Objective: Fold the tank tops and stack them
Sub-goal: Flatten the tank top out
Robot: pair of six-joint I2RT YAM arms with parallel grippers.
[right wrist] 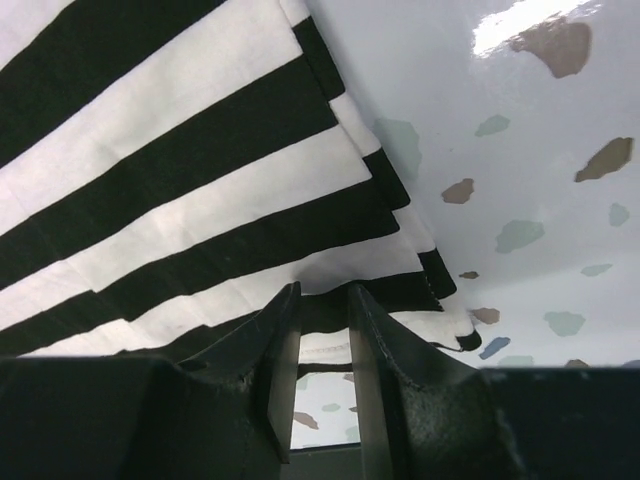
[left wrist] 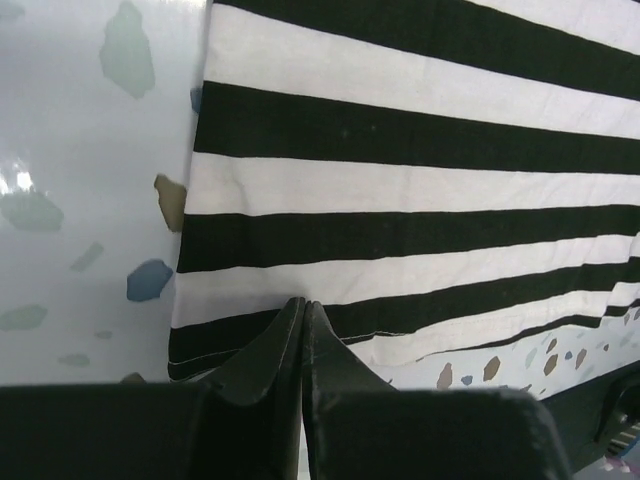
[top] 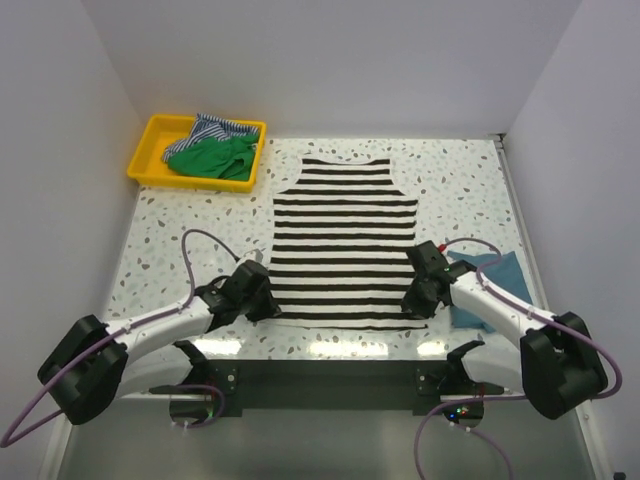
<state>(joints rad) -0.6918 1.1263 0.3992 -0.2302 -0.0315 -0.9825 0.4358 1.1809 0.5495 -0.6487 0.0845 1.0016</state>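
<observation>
Starting the first fold: the black-and-white striped tank top (top: 345, 240) lies flat mid-worktop (top: 450, 170). The left jaws are pinched shut on its near-left hem corner, and the right jaws, still part open, are at the near-right corner. Next, both should lift evenly and carry the hem toward the far neckline.

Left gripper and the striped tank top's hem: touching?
Touching. The left wrist view shows the left gripper with its fingertips closed together right on the striped tank top at its bottom hem, no gap visible.
</observation>
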